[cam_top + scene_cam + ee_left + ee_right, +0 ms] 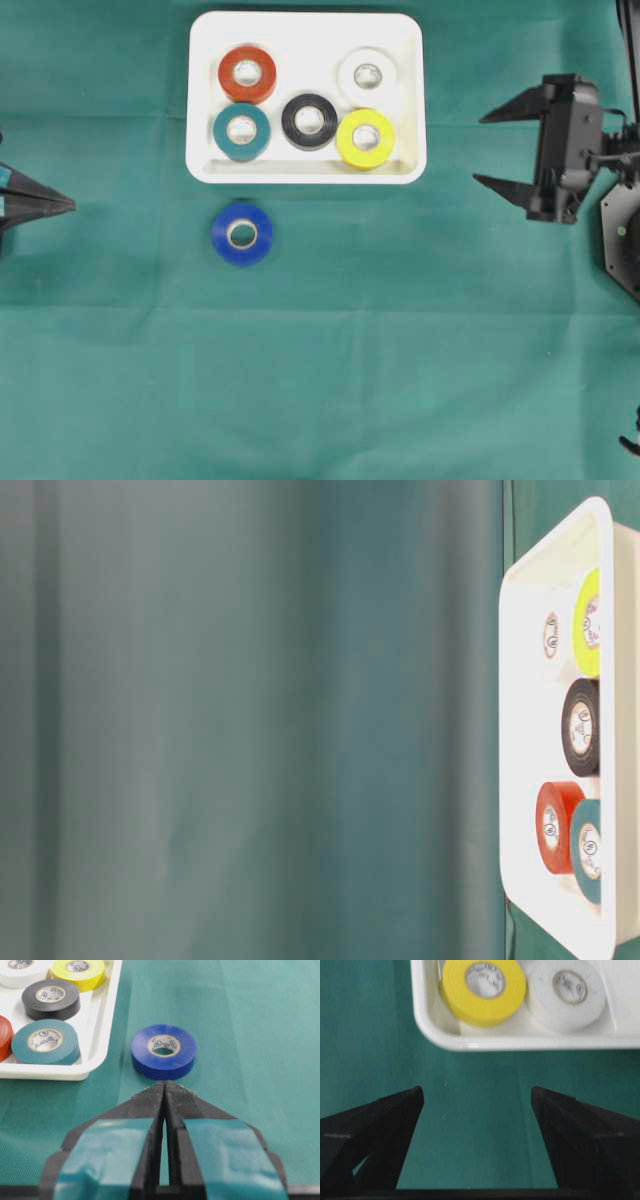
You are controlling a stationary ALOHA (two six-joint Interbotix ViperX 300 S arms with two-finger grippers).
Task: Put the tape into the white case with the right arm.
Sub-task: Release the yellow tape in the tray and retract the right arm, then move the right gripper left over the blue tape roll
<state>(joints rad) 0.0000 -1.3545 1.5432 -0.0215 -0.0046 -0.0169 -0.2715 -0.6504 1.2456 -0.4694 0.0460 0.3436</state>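
**Blue tape outside the tray, right tool spread**

You see the blue tape (242, 234) lying flat on the green surface (400, 350), just near of the white case (306, 30), which holds five rolls. Your right tool (488, 150) hangs spread and empty, right of the case. Your left tool (70, 205) is pressed together at far left.

Six tape rolls (242, 234), one white case (306, 30)
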